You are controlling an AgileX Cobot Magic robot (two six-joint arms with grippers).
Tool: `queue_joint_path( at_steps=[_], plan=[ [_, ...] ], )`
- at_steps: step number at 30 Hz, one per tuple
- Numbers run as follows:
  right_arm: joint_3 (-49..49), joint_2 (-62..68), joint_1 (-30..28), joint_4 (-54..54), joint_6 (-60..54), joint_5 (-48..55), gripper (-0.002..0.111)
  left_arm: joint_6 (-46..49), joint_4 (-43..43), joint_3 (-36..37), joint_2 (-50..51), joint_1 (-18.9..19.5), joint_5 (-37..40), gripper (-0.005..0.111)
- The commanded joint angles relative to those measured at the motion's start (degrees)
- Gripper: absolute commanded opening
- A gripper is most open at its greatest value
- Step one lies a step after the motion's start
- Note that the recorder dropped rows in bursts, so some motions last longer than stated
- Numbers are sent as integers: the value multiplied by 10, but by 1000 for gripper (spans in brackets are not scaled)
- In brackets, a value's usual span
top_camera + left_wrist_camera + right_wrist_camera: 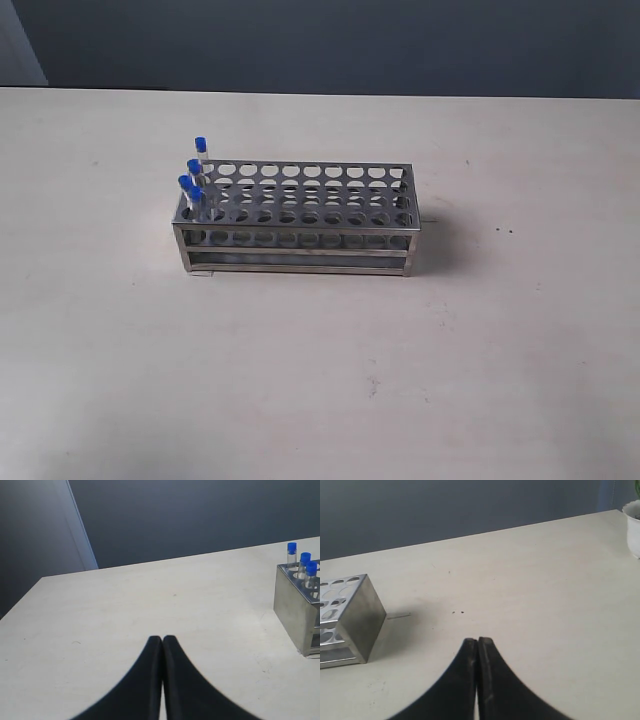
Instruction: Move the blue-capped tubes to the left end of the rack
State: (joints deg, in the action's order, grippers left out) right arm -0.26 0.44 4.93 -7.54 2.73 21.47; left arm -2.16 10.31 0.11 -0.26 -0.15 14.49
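One shiny steel test-tube rack (pixel 296 251) stands on the pale counter (pixel 320 380) just above the middle of the exterior frame, and a white pot (pixel 632 527) shows only in the right wrist view, well apart from it. Four slim clear blue-capped tubes (pixel 194 185) stand upright in the holes at its left end. The left gripper (pixel 162 639) and right gripper (pixel 477 641) each have their fingers pressed together on nothing, apart from the rack.

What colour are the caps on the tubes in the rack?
The caps are bright blue, clearest in the left wrist view.
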Motion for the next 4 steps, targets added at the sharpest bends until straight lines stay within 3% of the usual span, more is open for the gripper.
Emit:
queue_joint_path(
  at_steps=[1, 4],
  plan=[
    [3, -4, -4, 1, 2, -8, -1, -2, -1, -1, 3, -4, -8, 0],
    [3, -4, -4, 1, 2, -8, -1, -2, -1, -1, 3, -4, -8, 0]
  ],
)
